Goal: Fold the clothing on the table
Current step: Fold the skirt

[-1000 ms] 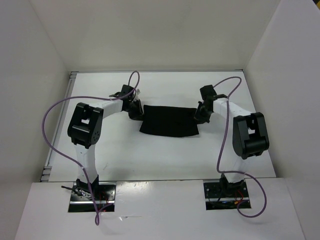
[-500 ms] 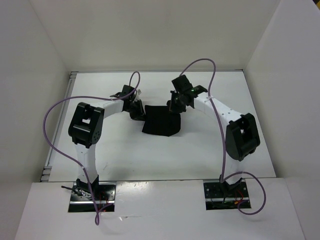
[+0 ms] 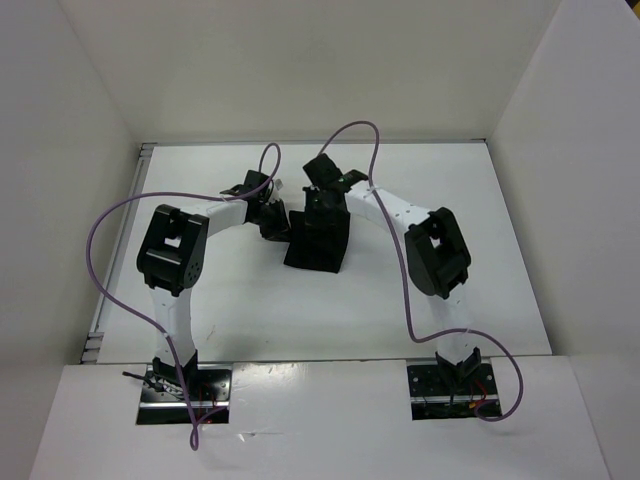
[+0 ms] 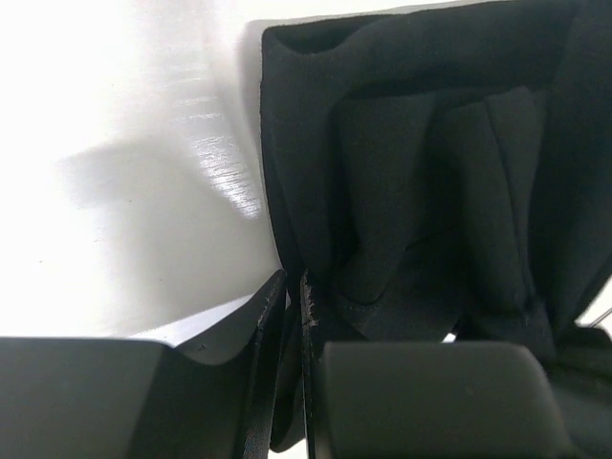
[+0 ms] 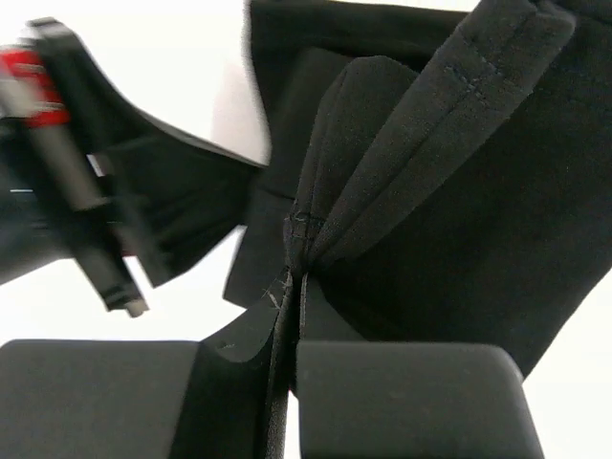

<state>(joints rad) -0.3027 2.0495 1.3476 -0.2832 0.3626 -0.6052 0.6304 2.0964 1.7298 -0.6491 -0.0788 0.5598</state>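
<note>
The clothing lies on the table, midway between its left and right edges and nearer the far edge than the near one. The left gripper sits at the clothing's left side and the right gripper at its far side, near each other. Fabric lies between the jaws of each.

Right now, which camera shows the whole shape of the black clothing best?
Top external: nearly all of the clothing shows against the white table. The left wrist shows only bunched folds; the right wrist, a stitched hem pinched in the right pincer.
</note>
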